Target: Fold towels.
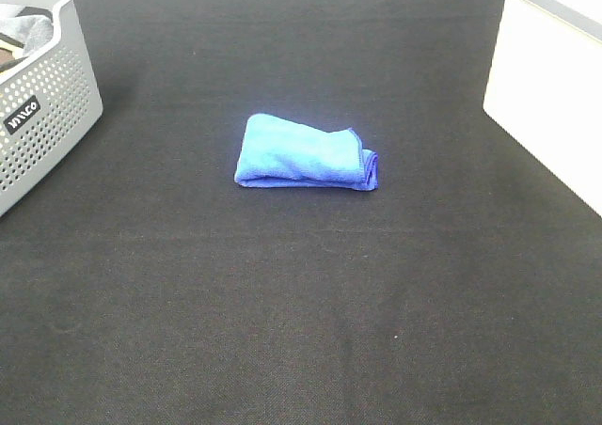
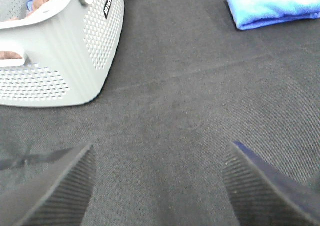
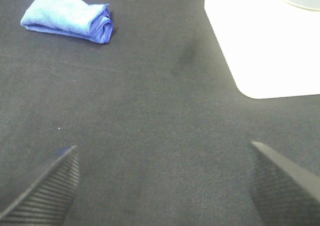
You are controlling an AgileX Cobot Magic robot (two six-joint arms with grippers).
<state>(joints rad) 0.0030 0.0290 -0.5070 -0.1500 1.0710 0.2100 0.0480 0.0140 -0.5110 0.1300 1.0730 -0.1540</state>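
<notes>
A blue towel [image 1: 305, 153] lies folded into a small bundle in the middle of the black cloth-covered table. It also shows in the left wrist view [image 2: 272, 6] and in the right wrist view [image 3: 67, 18]. Neither arm shows in the exterior high view. My left gripper [image 2: 160, 186] is open and empty, well above bare cloth between the basket and the towel. My right gripper [image 3: 162, 186] is open and empty over bare cloth, well short of the towel.
A grey perforated basket [image 1: 42, 115] with more cloth inside stands at the table's back left; it also shows in the left wrist view [image 2: 60, 61]. A white surface [image 1: 550, 96] borders the table on the right, seen too in the right wrist view [image 3: 265, 41].
</notes>
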